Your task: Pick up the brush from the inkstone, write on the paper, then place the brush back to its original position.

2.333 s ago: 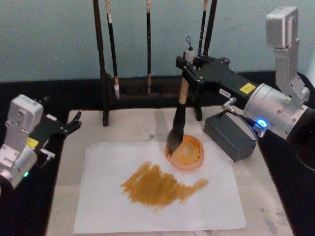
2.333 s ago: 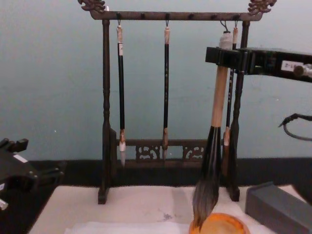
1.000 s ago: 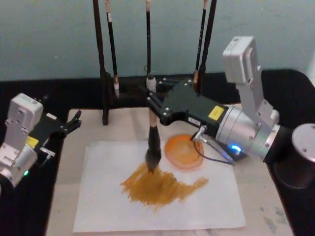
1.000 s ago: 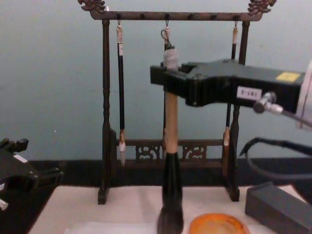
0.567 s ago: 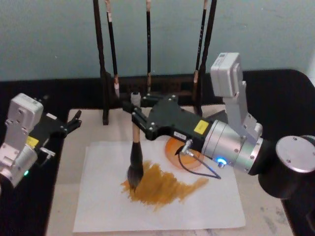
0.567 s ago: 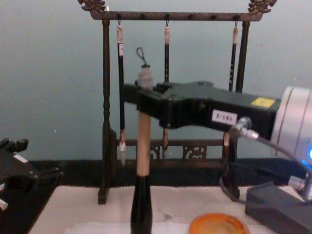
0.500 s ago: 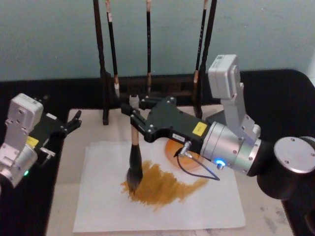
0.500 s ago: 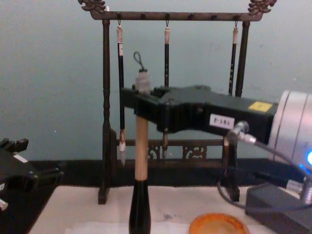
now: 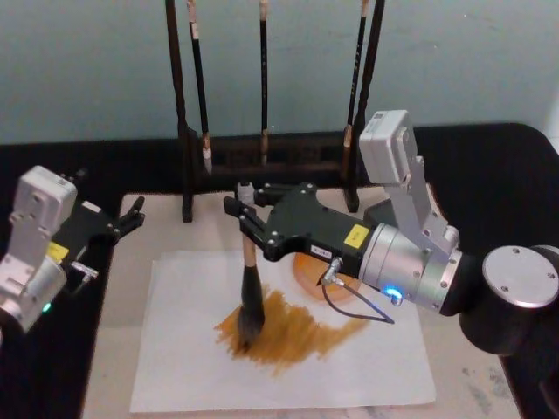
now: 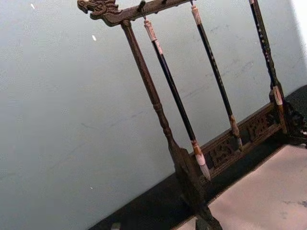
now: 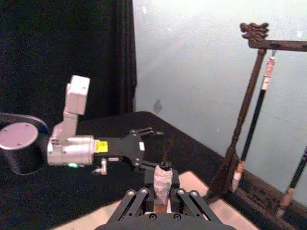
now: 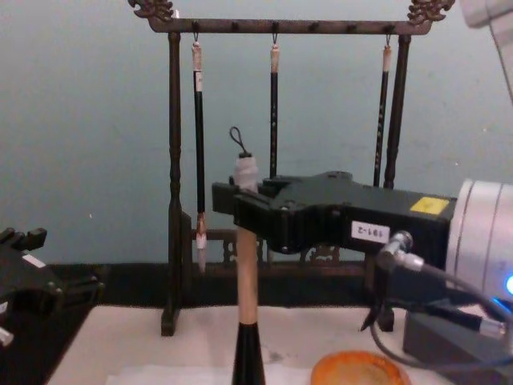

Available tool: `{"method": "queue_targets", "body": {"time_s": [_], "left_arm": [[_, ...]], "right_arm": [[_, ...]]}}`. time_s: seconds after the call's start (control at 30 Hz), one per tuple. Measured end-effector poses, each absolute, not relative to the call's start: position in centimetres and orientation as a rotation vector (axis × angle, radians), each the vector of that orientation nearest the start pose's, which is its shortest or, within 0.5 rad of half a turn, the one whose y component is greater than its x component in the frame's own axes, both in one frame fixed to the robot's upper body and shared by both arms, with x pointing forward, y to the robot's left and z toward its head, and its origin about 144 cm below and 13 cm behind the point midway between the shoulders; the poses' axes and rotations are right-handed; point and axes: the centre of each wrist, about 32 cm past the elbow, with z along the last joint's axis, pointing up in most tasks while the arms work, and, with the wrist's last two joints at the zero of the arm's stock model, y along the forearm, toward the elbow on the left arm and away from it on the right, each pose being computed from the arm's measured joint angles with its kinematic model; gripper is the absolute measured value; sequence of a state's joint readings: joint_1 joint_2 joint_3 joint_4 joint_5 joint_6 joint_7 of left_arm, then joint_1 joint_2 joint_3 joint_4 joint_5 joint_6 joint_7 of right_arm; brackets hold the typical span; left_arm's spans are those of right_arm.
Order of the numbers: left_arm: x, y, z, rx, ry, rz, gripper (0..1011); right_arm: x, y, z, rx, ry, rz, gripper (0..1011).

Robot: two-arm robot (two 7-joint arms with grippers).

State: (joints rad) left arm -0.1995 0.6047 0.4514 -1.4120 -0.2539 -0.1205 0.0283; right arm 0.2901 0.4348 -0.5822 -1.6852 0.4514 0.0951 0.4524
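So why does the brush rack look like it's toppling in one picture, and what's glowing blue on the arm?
Left wrist view: that camera looks tilted, so the rack leans; chest view shows it upright. Head view: a small blue light glows on the right arm, behind the right end effector gripping the brush.
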Motion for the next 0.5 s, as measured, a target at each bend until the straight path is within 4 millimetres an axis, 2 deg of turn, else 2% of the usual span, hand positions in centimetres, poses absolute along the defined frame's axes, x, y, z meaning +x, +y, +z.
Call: {"method": "queue_targets", "body": {"time_s": [0.5], "left_arm": [[48.9, 31.0, 114.0, 0.305, -0.285, 1.248, 1010]], "right_arm": [[48.8, -18.9, 121.9, -0.056, -0.091, -0.630, 179]]}}
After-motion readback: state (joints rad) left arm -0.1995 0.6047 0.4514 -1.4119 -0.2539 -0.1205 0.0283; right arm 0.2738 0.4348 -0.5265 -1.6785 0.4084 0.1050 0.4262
